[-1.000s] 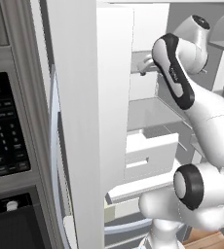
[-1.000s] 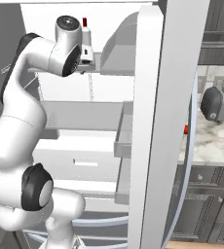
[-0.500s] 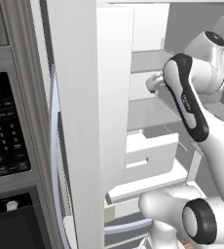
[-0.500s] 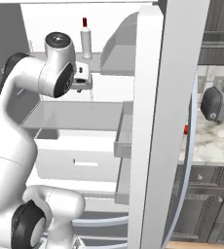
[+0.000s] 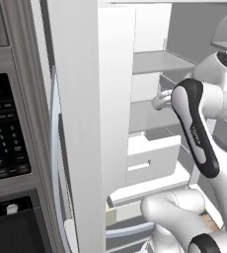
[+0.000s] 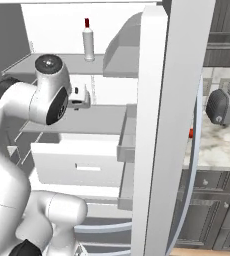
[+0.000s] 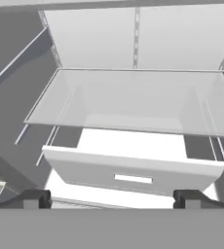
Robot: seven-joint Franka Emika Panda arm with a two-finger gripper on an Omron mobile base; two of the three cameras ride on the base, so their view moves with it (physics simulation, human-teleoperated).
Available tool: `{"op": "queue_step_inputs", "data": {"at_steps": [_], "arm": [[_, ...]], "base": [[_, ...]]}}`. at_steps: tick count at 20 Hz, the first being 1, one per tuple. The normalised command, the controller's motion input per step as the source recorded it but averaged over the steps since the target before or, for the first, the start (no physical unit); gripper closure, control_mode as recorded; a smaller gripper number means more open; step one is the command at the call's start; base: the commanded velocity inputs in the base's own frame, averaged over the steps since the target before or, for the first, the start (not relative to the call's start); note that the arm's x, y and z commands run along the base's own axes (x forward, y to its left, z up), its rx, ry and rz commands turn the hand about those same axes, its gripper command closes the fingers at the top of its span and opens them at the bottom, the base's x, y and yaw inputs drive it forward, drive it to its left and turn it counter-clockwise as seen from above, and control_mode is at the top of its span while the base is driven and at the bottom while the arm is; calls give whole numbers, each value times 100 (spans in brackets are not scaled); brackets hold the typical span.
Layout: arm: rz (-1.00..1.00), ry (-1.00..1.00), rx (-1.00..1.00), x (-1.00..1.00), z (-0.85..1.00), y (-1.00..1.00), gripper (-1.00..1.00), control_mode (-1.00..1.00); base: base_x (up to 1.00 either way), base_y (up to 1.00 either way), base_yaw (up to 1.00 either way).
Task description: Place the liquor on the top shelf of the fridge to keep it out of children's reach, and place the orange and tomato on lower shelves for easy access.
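I see the tall fridge with white inner walls (image 6: pixel 57 30) standing open, and the slim pale liquor bottle with a red cap (image 6: pixel 88 42) stands upright on the thin flat grey top shelf (image 6: pixel 62 61), so I judge this first part of the task as done. My tool (image 7: pixel 111 197) is released, its two dark tips stand wide apart and nothing is between them; in the hand view it looks down over a lower grey shelf plate (image 7: pixel 133 104) and the white pulled-out drawer (image 7: pixel 133 172) under it. In the right base view the tool sits just in front of the shelf below the bottle, well apart from it. On the marble table (image 6: pixel 217 145) right of the fridge I see a small glossy red ball, the tomato (image 6: pixel 191 132), half hidden behind the door edge, near the silver toaster (image 6: pixel 224 106). I cannot find the orange from here. Both fruits are not yet on the lower shelves, so I think about two thirds of the work is left.
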Motion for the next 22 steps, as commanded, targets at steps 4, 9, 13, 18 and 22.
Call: {"op": "queue_step_inputs", "data": {"at_steps": [4, 9, 13, 18, 22], "arm": [[0, 0, 0, 0, 0, 0, -100, 100], [0, 0, 0, 0, 0, 0, -100, 100], [0, 0, 0, 0, 0, 0, -100, 100], [0, 0, 0, 0, 0, 0, -100, 100], [0, 0, 0, 0, 0, 0, -100, 100]], "base": [[-88, -7, -5], [-100, -35, -15], [-70, -59, -39], [-10, -55, -58], [3, -54, -56]]}}
